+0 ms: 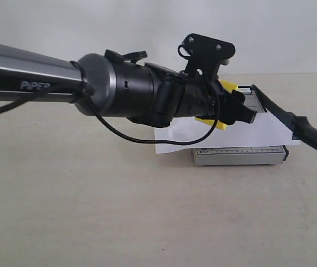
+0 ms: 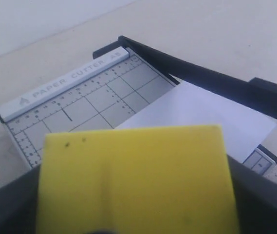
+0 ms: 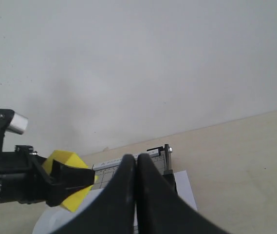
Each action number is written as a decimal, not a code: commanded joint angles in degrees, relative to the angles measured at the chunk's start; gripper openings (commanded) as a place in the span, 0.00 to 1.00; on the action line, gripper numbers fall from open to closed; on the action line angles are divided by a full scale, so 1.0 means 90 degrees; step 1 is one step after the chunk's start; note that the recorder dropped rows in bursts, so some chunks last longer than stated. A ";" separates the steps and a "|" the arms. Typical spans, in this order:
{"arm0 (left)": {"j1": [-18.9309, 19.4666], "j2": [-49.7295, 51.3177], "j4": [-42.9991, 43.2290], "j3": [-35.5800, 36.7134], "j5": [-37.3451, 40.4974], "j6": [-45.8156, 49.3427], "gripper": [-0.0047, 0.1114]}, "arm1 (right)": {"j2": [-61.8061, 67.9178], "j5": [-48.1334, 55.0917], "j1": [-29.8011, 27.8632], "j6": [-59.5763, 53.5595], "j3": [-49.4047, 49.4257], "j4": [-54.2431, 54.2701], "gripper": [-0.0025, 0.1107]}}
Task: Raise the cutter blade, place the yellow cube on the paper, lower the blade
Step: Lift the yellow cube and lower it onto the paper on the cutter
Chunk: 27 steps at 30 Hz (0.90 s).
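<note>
The cutter blade stands raised at an angle, its thick handle hanging free off the right end of the grey trimmer. The paper lies across the trimmer board. My left gripper reaches in from the left, shut on the yellow cube, which hovers over the paper. In the left wrist view the cube fills the foreground, with the paper and the blade beyond. My right gripper is shut on nothing and looks toward the trimmer and the cube.
The trimmer sits on a bare beige tabletop with a white wall behind. The left arm's long grey and black body spans the left half of the exterior view, a black cable looping below it.
</note>
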 commanded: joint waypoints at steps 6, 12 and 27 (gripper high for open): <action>-0.0029 0.0412 0.0037 -0.0346 -0.0117 0.0036 0.08 | -0.0013 -0.0048 0.0010 0.0003 0.0007 -0.0029 0.02; -0.0029 0.0514 0.0037 -0.0374 -0.0134 0.0036 0.08 | -0.0013 -0.0048 0.0010 0.0003 0.0007 -0.0029 0.02; -0.0029 0.0843 0.0037 -0.0842 -0.0108 0.0036 0.08 | -0.0013 -0.0048 0.0010 0.0003 0.0007 -0.0029 0.02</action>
